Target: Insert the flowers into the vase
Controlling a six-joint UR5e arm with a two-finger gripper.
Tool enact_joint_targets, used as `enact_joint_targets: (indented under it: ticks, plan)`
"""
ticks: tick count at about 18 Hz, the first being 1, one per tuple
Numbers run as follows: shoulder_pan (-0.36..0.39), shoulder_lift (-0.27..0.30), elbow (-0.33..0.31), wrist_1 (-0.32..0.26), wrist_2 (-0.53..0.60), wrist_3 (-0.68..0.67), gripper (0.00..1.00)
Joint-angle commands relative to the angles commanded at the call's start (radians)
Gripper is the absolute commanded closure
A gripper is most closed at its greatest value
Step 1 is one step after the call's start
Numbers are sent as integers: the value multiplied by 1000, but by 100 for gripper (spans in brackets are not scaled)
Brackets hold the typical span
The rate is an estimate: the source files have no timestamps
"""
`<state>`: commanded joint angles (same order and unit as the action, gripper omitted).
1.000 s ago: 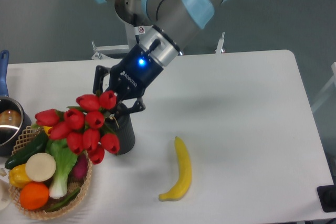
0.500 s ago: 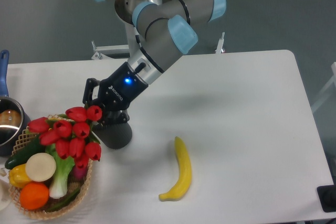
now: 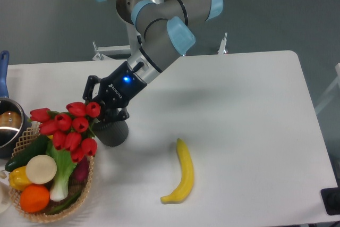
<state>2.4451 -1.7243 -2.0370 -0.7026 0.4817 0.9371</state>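
Camera view here, and we've got the claw [image 3: 99,111] sitting low over the left part of the white desk [image 3: 239,110], angled down and to the left from the arm [image 3: 159,30]. Its black fingers are clamped on the stem end of the flowers [image 3: 68,128], so we'd call that a firm grip on the bunch. A blue light glows on the claw body just above the fingers.

The flowers stick out to the left of the claw, lying more sideways than upright, red buds fanned out and hanging over the rim of the wicker basket [image 3: 79,198]. The green stems are mostly hidden behind the fingers, so we can't say exactly where they end.

The vase [image 3: 112,133] is right under the claw, dark grey, and it's standing upright on the desk. We see its side more than its rounded end. Whether the stems are inside its mouth we honestly can't tell, the claw blocks that spot.

Further out, the basket at the lower left holds a cucumber [image 3: 25,153], a white round thing [image 3: 41,169], an orange [image 3: 34,198], a yellow pepper [image 3: 16,176] and a leafy green vegetable [image 3: 62,171]. A blue-handled pot [image 3: 9,126] is at the far left edge. A banana [image 3: 182,174] lies on the desk to the right of the vase, well apart from it.
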Motion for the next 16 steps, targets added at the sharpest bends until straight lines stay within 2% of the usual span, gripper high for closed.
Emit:
enact_joint_targets:
  ticks: [1,3,12,16]
  plan:
    - [2,6,-11,0,0,11,37]
    - [11,26,-37,-2,2,19,0]
    - [113,170,-147,-5,8,22,0]
    - [132,212,-163,-5,119,38,0]
